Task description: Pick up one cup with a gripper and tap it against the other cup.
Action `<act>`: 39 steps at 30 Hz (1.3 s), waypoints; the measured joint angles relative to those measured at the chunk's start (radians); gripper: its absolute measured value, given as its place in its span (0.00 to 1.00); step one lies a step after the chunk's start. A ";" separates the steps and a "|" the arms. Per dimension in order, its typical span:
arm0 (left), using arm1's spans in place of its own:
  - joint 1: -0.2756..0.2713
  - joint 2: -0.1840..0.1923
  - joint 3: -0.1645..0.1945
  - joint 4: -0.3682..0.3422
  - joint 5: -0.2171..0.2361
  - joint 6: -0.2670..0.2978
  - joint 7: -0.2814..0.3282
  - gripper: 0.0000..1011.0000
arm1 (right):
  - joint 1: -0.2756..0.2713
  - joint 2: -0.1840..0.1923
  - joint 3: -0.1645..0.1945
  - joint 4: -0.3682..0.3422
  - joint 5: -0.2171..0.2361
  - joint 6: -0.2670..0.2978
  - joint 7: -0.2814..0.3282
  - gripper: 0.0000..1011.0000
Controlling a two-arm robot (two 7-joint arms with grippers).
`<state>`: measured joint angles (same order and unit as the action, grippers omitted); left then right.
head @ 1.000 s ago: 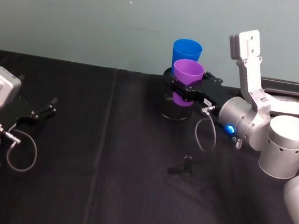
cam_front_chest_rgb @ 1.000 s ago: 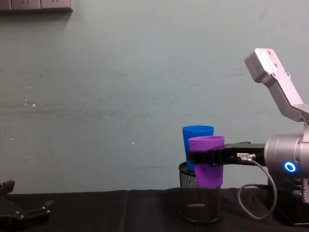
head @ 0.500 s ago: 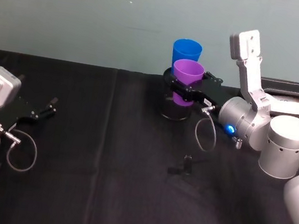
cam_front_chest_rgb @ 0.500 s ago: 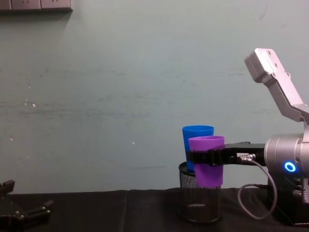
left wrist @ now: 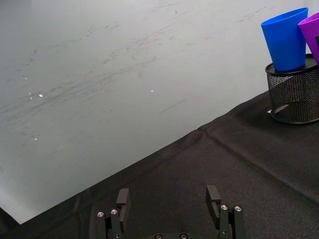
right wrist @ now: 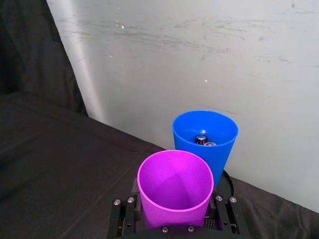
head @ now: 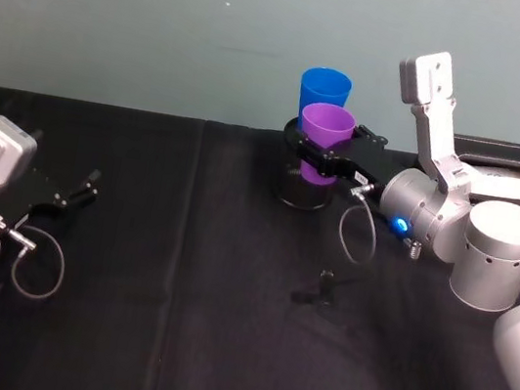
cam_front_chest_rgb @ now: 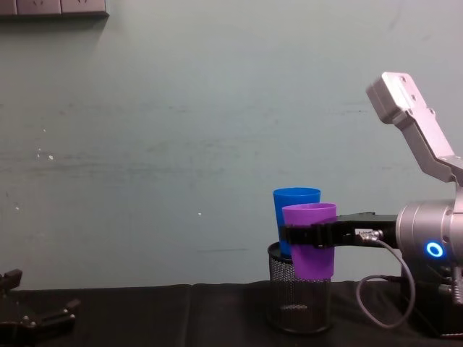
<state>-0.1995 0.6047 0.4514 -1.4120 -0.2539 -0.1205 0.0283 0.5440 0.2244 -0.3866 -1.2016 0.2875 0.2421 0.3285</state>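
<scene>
Purple cup (head: 327, 125) is being gripped around its middle by the right pincer (head: 330, 160), with the black jaws being pressed against opposite sides of the tumbler. It is being held upright clear of the bench (head: 171, 320), over the near rim of a black mesh holder (head: 302, 192). The blue cup (head: 325, 89) is being carried in that holder, directly behind the purple one.

The pick-up is being judged as done. The two cups are being shown overlapping in the chest view, the purple cup (cam_front_chest_rgb: 309, 217) in front of the blue cup (cam_front_chest_rgb: 293, 206). Whether the walls are touching cannot be told, so the tap is being counted as under way or yet to be made.

In the right wrist view the purple cup (right wrist: 174, 184) is being shown as plain, smooth, tapered and empty. Something small and dark is being glimpsed in the bottom of the blue cup (right wrist: 205, 130).

The left pincer (head: 77, 191) is being rested low at the robot's left, its fingers (left wrist: 123, 196) being held spread with nothing between them.
</scene>
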 joint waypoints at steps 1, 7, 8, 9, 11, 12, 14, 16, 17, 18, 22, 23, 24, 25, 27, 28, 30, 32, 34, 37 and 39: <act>0.000 0.000 0.000 0.000 0.000 0.000 0.000 0.99 | 0.000 0.000 0.000 0.000 0.000 0.000 0.000 0.71; 0.000 0.000 0.000 0.000 0.000 0.000 0.000 0.99 | 0.000 0.000 0.000 0.000 0.000 0.000 0.000 0.71; 0.000 0.000 0.000 0.000 0.000 0.000 0.000 0.99 | 0.000 0.000 0.000 0.000 0.000 0.000 0.000 0.71; 0.000 0.000 0.000 0.000 0.000 0.000 0.000 0.99 | 0.000 0.000 0.000 0.000 0.000 0.000 0.000 0.71; 0.000 0.000 0.000 0.000 0.000 0.000 0.000 0.99 | 0.000 0.000 0.000 0.000 0.000 0.000 0.000 0.71; 0.000 0.000 0.000 0.000 0.000 0.000 0.000 0.99 | 0.000 0.000 0.000 0.000 0.000 0.000 0.000 0.71; 0.000 0.000 0.000 0.000 0.000 0.000 0.000 0.99 | 0.000 0.000 0.000 0.000 0.000 0.000 0.000 0.71; 0.000 0.000 0.000 0.000 0.000 0.000 0.000 0.99 | 0.000 0.000 0.000 0.000 0.000 0.000 0.000 0.71; 0.000 0.000 0.000 0.000 0.000 0.000 0.000 0.99 | 0.000 0.000 0.000 0.000 0.000 0.000 0.000 0.71; 0.000 0.000 0.000 0.000 0.000 0.000 0.000 0.99 | 0.000 0.000 0.000 0.000 0.000 0.000 0.000 0.71; 0.000 0.000 0.000 0.000 0.000 0.000 0.000 0.99 | 0.000 0.000 0.000 0.000 0.000 0.000 0.000 0.71; 0.000 0.000 0.000 0.000 0.000 0.000 0.000 0.99 | 0.000 0.000 0.000 0.000 0.000 0.000 0.000 0.71; 0.000 0.000 0.000 0.000 0.000 0.000 0.000 0.99 | 0.000 0.000 0.000 0.000 0.000 0.000 0.000 0.71; 0.000 0.000 0.000 0.000 0.000 0.000 0.000 0.99 | 0.000 0.000 0.000 0.000 0.000 0.000 0.000 0.71; 0.000 0.000 0.000 0.000 0.000 0.000 0.000 0.99 | 0.000 0.000 0.000 0.000 0.000 0.000 0.000 0.71; 0.000 0.000 0.000 0.000 0.000 0.000 0.000 0.99 | 0.000 0.000 0.000 0.000 0.000 0.000 0.000 0.71; 0.000 0.000 0.000 0.000 0.000 0.000 0.000 0.99 | 0.000 0.000 0.000 0.000 0.000 0.000 0.000 0.71; 0.000 0.000 0.000 0.000 0.000 0.000 0.000 0.99 | 0.000 0.000 0.000 0.000 0.000 0.000 0.000 0.71; 0.000 0.000 0.000 0.000 0.000 0.000 0.000 0.99 | 0.000 0.000 0.000 0.000 0.000 0.000 0.000 0.71; 0.000 0.000 0.000 0.000 0.000 0.000 0.000 0.99 | 0.000 0.000 0.000 0.000 0.000 0.000 0.000 0.71; 0.000 0.000 0.000 0.000 0.000 0.000 0.000 0.99 | 0.000 0.000 0.000 0.000 0.000 0.000 0.000 0.71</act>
<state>-0.1995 0.6047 0.4514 -1.4120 -0.2539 -0.1205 0.0283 0.5439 0.2244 -0.3865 -1.2016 0.2875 0.2421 0.3285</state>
